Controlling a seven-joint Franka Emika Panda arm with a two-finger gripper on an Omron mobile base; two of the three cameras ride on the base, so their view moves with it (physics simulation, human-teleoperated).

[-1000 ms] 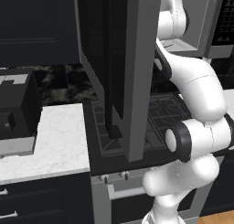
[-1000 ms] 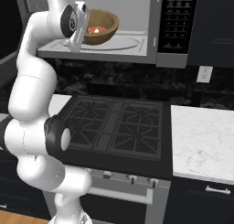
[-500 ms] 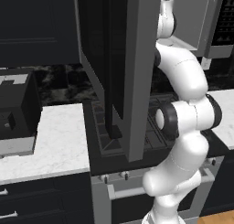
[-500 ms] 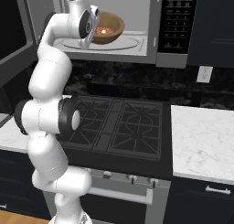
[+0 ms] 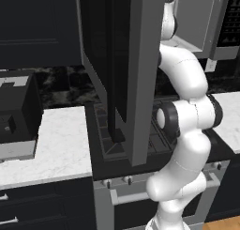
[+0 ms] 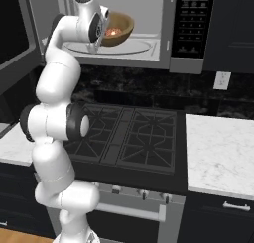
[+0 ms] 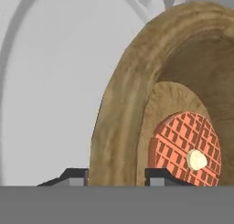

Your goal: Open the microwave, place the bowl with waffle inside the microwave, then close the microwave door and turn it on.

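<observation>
The microwave (image 6: 191,29) hangs above the stove with its microwave door (image 5: 126,74) swung wide open toward me. Inside its light grey cavity, the tan wooden bowl (image 6: 122,25) hangs tilted just above the glass turntable (image 6: 136,47). The reddish-orange waffle (image 6: 113,31) with a pale dab lies in the bowl. My gripper (image 6: 101,32) reaches in from the left and is shut on the bowl's near rim. In the hand view, the bowl (image 7: 119,109) and waffle (image 7: 183,150) are very close, with one fingertip (image 7: 75,176) on each side of the rim.
A black gas stove (image 6: 129,133) lies under the microwave, with white marble counters to its right (image 6: 218,148) and left (image 5: 51,140). A black toaster-like box (image 5: 16,111) stands on the left counter. The open door blocks much of the left base view.
The arm has straightened and carried the bowl a little rightward and deeper into the microwave cavity. The door has stayed open.
</observation>
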